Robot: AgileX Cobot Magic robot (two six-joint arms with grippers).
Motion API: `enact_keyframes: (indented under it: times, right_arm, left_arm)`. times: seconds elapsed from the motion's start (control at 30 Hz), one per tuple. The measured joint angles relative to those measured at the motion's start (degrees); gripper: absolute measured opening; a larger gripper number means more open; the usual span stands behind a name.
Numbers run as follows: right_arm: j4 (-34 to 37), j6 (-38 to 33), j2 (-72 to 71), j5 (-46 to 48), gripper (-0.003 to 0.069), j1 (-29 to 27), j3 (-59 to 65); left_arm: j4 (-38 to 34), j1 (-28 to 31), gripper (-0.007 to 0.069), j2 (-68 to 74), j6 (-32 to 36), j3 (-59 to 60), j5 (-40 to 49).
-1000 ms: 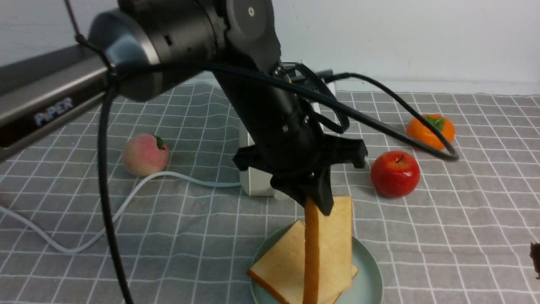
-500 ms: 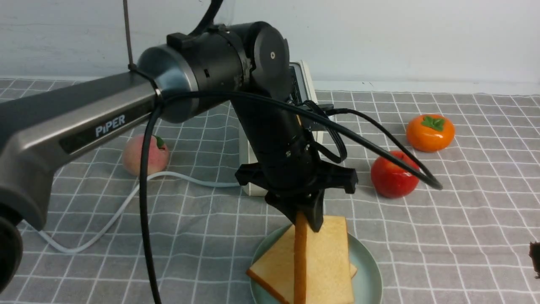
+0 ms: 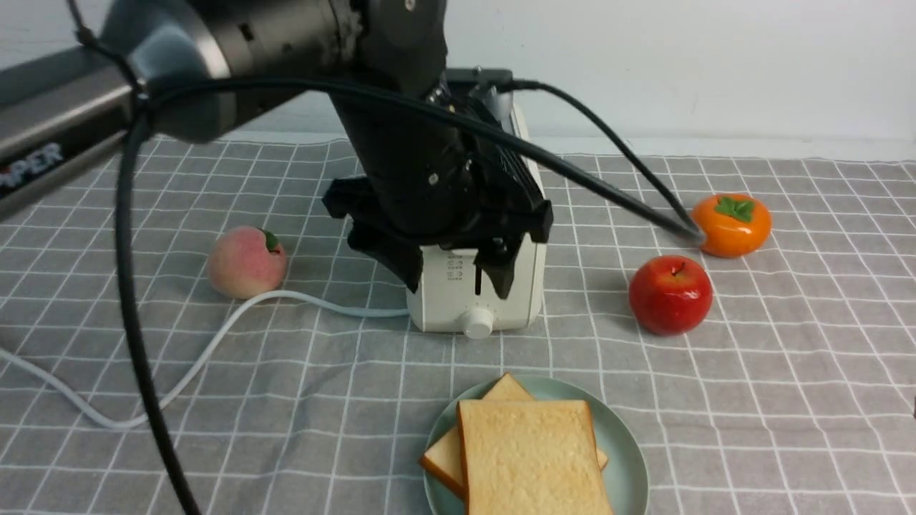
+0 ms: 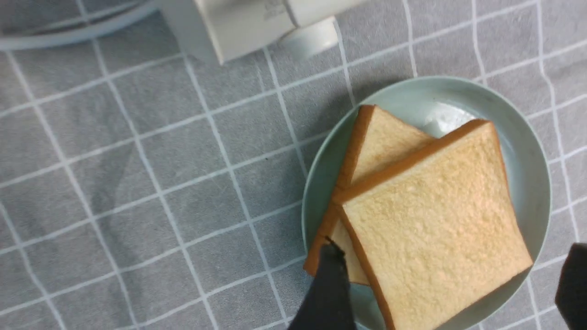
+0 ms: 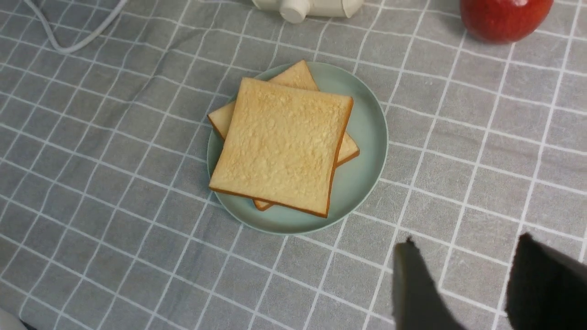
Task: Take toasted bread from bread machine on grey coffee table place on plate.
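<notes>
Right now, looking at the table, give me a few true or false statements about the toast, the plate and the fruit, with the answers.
1. Both slices of toasted bread lie flat on the plate, one overlapping the other. True.
2. The left tool is clamped on a slice. False: its jaws stand open and hold nothing, up in front of the bread machine.
3. The red apple sits on the robot's right of the bread machine. True.
4. The peach rests on the plate. False: it lies on the grey coffee table, on the robot's left of the bread machine.
</notes>
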Motion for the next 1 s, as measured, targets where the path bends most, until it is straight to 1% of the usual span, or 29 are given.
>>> enact_keyframes:
  times: [0.03, 0.1, 0.13, 0.17, 0.3, 0.33, 0.37, 0.4, 0.47, 0.5, 0.57, 0.6, 0.67, 0.77, 0.83, 0.87, 0.97, 1.0]
  right_arm:
    - [0.0, 0.1, 0.0, -1.32, 0.0167, 0.0, 0.0]
    - [0.02, 0.14, 0.0, -3.8, 0.0036, 0.0, 0.0]
    - [0.02, 0.14, 0.0, -3.8, 0.0028, 0.0, 0.0]
    - [0.02, -0.13, 0.0, -6.23, -0.0012, 0.0, 0.0]
    - [-0.5, -2.86, 0.0, -8.28, -0.002, 0.0, 0.0]
    - [-0.56, -3.0, 0.0, -8.36, -0.002, 0.0, 0.0]
    - [-0.84, -3.55, -0.04, -8.36, -0.002, 0.0, 0.0]
    - [-1.02, -4.47, -0.34, -8.51, -0.002, 0.0, 0.15]
    - [0.09, -5.38, -1.53, -9.84, -0.0019, 0.0, 1.2]
    - [1.41, -6.12, -2.52, -11.1, -0.0019, 0.0, 2.44]
    - [3.97, -7.66, -5.31, -13.62, -0.0019, 0.0, 4.92]
    - [5.55, -8.42, -6.68, -14.81, -0.0019, 0.0, 6.55]
    - [8.19, -10.17, -10.74, -16.97, -0.0019, 0.0, 9.84]
    - [10.27, -11.28, -16.39, -18.31, -0.0019, 0.11, 13.54]
    - [11.02, -11.53, -22.59, -18.6, -0.0019, 0.93, 16.57]
    - [11.09, -11.59, -23.12, -18.6, -0.0018, 1.07, 17.08]
    - [11.48, -11.67, -32.64, -18.49, -0.0015, 3.24, 20.11]
    - [11.48, -11.67, -33.15, -18.43, -0.0015, 3.33, 20.23]
  left_arm:
    - [0.5, 0.0, 0.0569, -2.18, -1.18, -0.05, 0.13]
    - [0.2, 0.0, 0.0524, -4.19, -1.58, -0.05, 0.17]
    - [0.14, 0.0, 0.0519, -4.19, -1.58, -0.05, 0.17]
    - [-0.23, 0.0, 0.0461, -5.77, -1.62, -0.05, 0.12]
    - [-0.15, 0.0, 0.0311, -7.62, -1.69, -0.05, 0.72]
    - [-0.02, 0.0, 0.0293, -7.8, -1.75, -0.05, 0.8]
    - [0.39, 0.0, 0.0248, -8.09, -1.82, -0.05, 0.87]
    - [1.02, 0.0, 0.0179, -8.66, -2.23, -0.05, 0.94]
    - [1.62, 0.0, 0.0106, -9.46, -2.94, 0.19, 0.94]
    - [1.73, 0.0, 0.0061, -10.38, -3.37, 0.67, 0.94]
    - [1.74, 0.0, -0.0002, -12.64, -4.41, 2.14, 0.94]
    - [1.67, 0.0, -0.0014, -13.49, -4.76, 2.72, 0.94]
    - [1.41, 0.0, -0.0014, -16.93, -6.48, 5.24, 0.94]
    - [1.41, 0.0, -0.0014, -21.87, -8.15, 9.47, 0.94]
    - [1.27, 0.0, -0.0014, -27.27, -9.87, 13.76, 0.94]
    - [1.15, 0.0, -0.0014, -27.74, -10.09, 14.17, 0.94]
    - [-0.05, 0.0, -0.0014, -36.86, -14.16, 23.08, 0.94]
    - [-0.15, 0.0, -0.0014, -37.39, -14.35, 23.63, 0.94]
